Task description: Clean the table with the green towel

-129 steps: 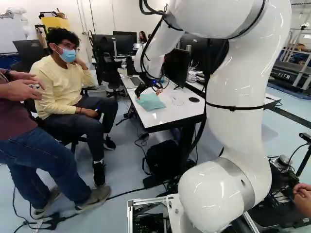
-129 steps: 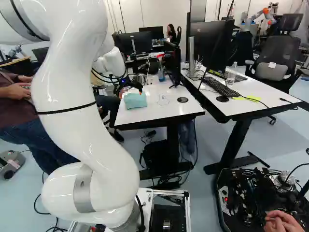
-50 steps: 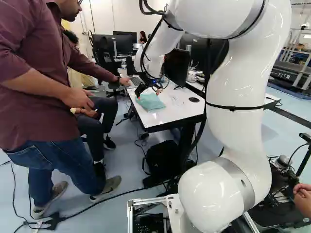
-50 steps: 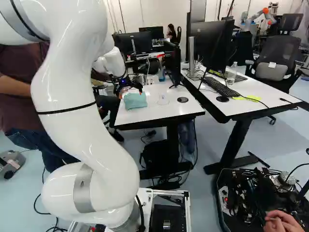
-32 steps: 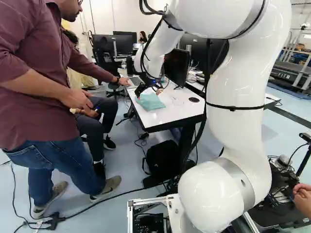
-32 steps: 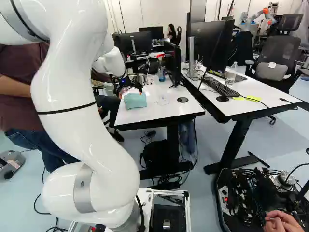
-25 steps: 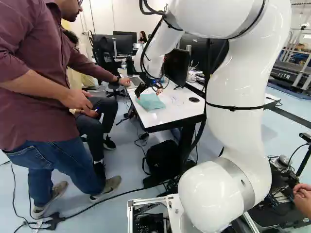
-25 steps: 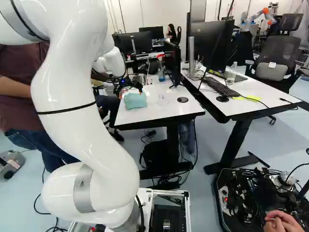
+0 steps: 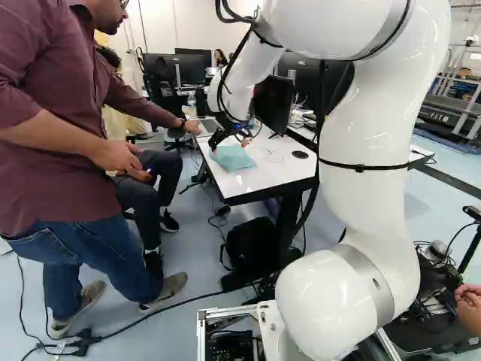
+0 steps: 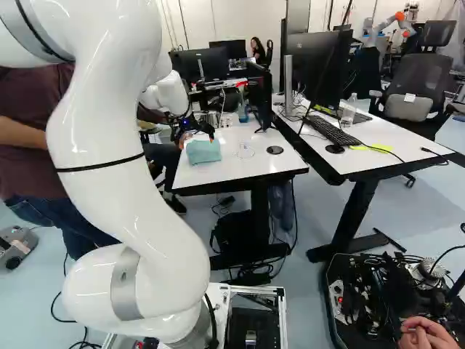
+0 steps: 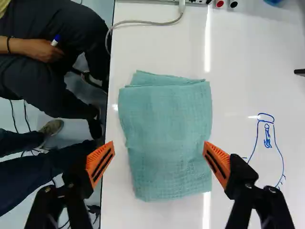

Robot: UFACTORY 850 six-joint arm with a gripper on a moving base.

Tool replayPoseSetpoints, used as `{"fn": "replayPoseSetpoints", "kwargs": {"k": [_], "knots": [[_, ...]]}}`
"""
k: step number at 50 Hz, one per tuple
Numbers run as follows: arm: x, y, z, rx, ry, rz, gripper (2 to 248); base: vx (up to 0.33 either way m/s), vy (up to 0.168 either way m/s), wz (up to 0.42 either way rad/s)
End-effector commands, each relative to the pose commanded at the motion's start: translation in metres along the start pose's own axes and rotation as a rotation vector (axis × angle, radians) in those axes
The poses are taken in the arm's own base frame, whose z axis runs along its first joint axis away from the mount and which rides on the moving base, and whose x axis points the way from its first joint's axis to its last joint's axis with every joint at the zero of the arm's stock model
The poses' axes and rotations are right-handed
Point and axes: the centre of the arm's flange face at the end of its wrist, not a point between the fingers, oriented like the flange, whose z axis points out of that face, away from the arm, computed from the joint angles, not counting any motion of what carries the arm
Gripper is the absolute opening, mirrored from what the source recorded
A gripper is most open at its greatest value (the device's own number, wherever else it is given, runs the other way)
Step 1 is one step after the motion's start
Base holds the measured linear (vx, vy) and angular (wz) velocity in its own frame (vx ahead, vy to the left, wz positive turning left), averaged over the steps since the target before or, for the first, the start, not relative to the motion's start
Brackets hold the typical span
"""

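1. Rising from its joint at the foot of both base views, our white arm (image 9: 368,150) reaches out over the tabletop (image 10: 240,173), its far end hanging near the long left edge.
2. Just right of that tabletop we have another white desk (image 10: 396,149), carrying a large monitor (image 10: 317,65) and a black keyboard (image 10: 334,131).
3. At the left of the left base view we see a standing person (image 9: 56,143), one arm stretched to the tabletop's far left part; a seated person (image 9: 135,173) is beside the left edge.
4. We find a dark monitor (image 9: 273,104) on the tabletop, toward its right edge and beyond the towel (image 11: 167,138).
5. Our gripper (image 9: 229,146) is spread wide, pinching nothing. In the wrist view its orange pads (image 11: 100,162) stand apart, towards opposite sides of the towel; we cannot tell whether either touches it.
6. That green towel lies folded on the tabletop, close to the left edge and well in from the near edge, with uneven layers at its far end.
7. Toward the tabletop's far edge we see a spray bottle (image 10: 243,110) with a red top.
8. Right of the towel we see a blue line drawing (image 11: 267,138).
9. Near the tabletop's right edge we have a black disc (image 10: 275,150).
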Motion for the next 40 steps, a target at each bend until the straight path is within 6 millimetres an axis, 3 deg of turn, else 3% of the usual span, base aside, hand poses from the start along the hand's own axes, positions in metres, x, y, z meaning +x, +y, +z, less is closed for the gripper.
{"fn": "replayPoseSetpoints", "kwargs": {"k": [40], "knots": [[0.0, 0.0, 0.0, 0.0, 0.0, 0.0, 247, 0.0, 0.0, 0.0]]}}
